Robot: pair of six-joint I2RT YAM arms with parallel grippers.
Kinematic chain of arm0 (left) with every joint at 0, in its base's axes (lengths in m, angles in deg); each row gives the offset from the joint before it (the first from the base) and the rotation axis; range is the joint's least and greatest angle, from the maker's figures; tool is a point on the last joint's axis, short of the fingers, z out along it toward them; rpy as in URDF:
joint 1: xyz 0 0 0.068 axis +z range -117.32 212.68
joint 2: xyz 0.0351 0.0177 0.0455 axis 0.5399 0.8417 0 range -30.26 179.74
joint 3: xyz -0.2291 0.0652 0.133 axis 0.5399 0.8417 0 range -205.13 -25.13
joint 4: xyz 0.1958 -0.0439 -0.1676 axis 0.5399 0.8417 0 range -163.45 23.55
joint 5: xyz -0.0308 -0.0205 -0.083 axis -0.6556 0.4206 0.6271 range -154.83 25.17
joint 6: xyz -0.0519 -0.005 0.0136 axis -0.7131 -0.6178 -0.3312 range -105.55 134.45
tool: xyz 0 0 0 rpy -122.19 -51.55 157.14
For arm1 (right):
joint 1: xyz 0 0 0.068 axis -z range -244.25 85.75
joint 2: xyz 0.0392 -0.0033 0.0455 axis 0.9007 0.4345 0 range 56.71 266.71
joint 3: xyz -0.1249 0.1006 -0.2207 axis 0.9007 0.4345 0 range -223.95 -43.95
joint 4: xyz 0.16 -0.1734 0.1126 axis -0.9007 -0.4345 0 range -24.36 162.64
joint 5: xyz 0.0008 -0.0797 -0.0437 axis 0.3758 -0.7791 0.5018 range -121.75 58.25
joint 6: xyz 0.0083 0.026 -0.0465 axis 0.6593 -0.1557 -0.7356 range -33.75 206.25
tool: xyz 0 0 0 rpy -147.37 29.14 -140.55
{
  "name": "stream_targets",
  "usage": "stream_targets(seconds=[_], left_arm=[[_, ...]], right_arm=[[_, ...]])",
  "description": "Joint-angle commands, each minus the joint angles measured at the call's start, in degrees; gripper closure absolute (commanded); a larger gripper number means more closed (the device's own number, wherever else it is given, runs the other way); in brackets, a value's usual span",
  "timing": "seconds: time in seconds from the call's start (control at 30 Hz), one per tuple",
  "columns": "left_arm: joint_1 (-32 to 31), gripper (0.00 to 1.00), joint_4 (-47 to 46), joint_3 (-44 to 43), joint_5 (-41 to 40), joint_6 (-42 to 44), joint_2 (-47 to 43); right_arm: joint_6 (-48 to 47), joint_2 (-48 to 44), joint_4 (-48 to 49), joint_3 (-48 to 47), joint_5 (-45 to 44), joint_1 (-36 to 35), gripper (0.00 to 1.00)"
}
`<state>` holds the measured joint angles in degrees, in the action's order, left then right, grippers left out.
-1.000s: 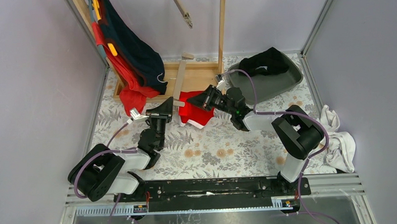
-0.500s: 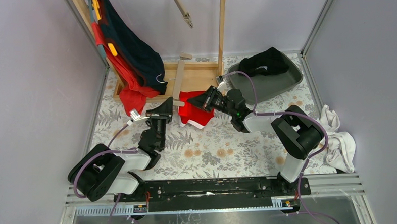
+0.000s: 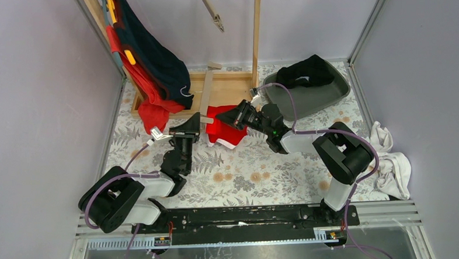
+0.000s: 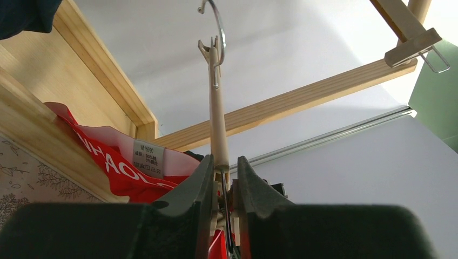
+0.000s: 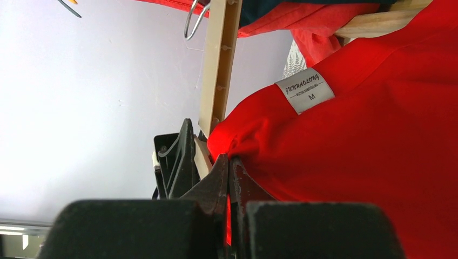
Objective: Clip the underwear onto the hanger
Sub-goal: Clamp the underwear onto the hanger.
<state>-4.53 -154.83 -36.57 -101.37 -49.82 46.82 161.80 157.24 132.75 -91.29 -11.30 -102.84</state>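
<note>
Though unclear from above, wrist view shows right fingers [image 5: 213, 183] pinching underwear [image 5: 367, 151].

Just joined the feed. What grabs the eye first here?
The bright red underwear at mid-table, pinched shut in the right pincer. Right beside it, the left pincer clamps a beige hanger. Dark and red garments hang at the far left.

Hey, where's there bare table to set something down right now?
The floral cloth between the two arm bases is free, up to the red underwear. Crowded behind: left gripper, right gripper, hanger, wooden rack. The grey tray holds black clothing.
</note>
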Motion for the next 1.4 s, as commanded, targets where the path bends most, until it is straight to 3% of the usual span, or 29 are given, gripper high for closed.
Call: stream_targets(seconds=[0.0,0.13,0.3,0.63,1.17,1.37], left_arm=[[-0.8,0.80,-5.4,-0.2,-1.6,2.1,-0.3],[-0.9,0.71,-6.2,-0.2,-1.5,2.5,0.0],[-1.0,0.68,-6.6,-0.1,-1.5,2.7,0.4],[-1.1,0.68,-8.9,2.2,-2.9,1.8,3.9],[-1.2,0.74,-10.7,3.4,-3.6,-5.4,19.2],[-1.2,0.61,-10.6,5.2,-3.8,-7.0,21.6]], right_arm=[[0.7,0.4,4.7,-0.8,-0.7,-0.7,1.00],[0.8,0.5,4.8,-1.0,-0.6,-0.8,1.00],[0.9,0.8,4.9,-0.8,-0.4,-0.8,1.00],[-0.4,1.5,3.7,0.1,0.4,-0.5,1.00],[-2.2,5.7,2.5,6.1,1.7,0.9,1.00],[-3.2,6.2,2.4,8.6,1.5,1.7,1.00]])
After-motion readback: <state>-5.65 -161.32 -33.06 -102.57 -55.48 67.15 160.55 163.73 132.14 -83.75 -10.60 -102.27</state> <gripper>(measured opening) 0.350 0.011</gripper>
